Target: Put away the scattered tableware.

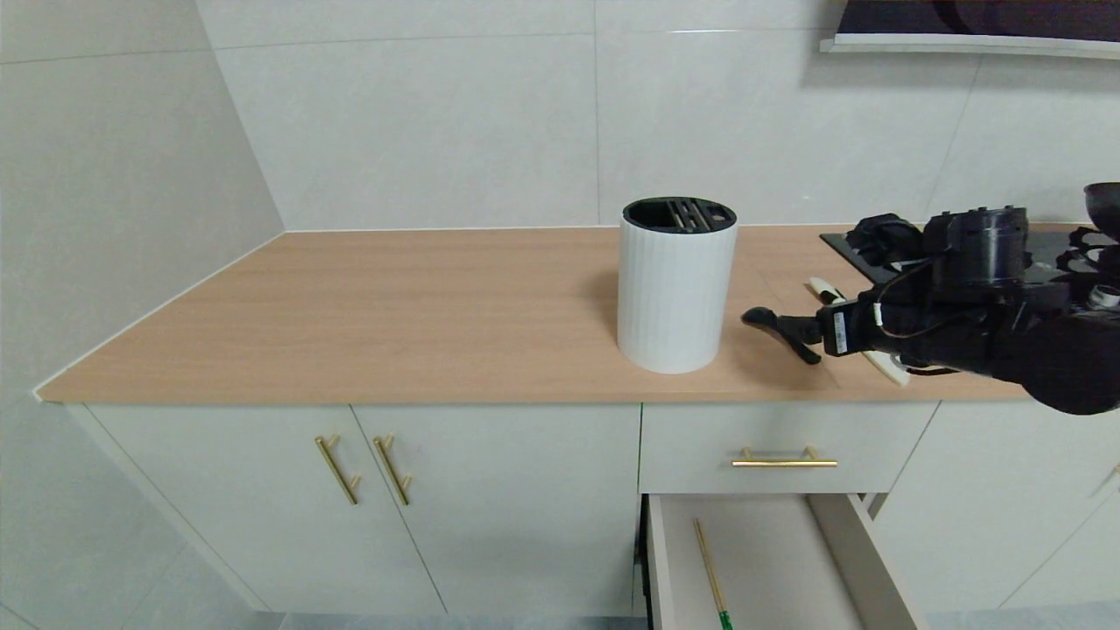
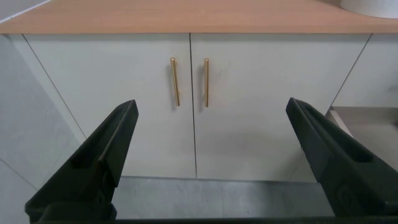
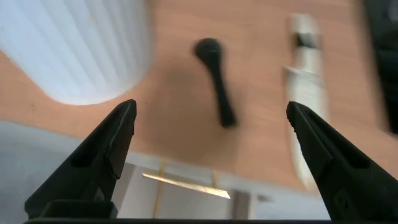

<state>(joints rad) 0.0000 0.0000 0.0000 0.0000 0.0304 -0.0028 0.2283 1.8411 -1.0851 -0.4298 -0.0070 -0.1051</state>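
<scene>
Fingers [image 3: 112, 149] of the right gripper [image 3: 210, 107] hung spread wide above the black spoon [image 3: 214, 81]. Light, stiff, probably slick, I reckoned; best pinched mid-handle.

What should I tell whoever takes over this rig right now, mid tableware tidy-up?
Left gripper: open, empty, low in front of the cabinet doors.
Right gripper: open, empty, above the black spoon.
Things: the spoon and a white-handled utensil lie on the counter, to the right of the white holder. One chopstick lies in the open drawer.
Done: chopstick looks stowed.
Left: spoon and utensil.
</scene>
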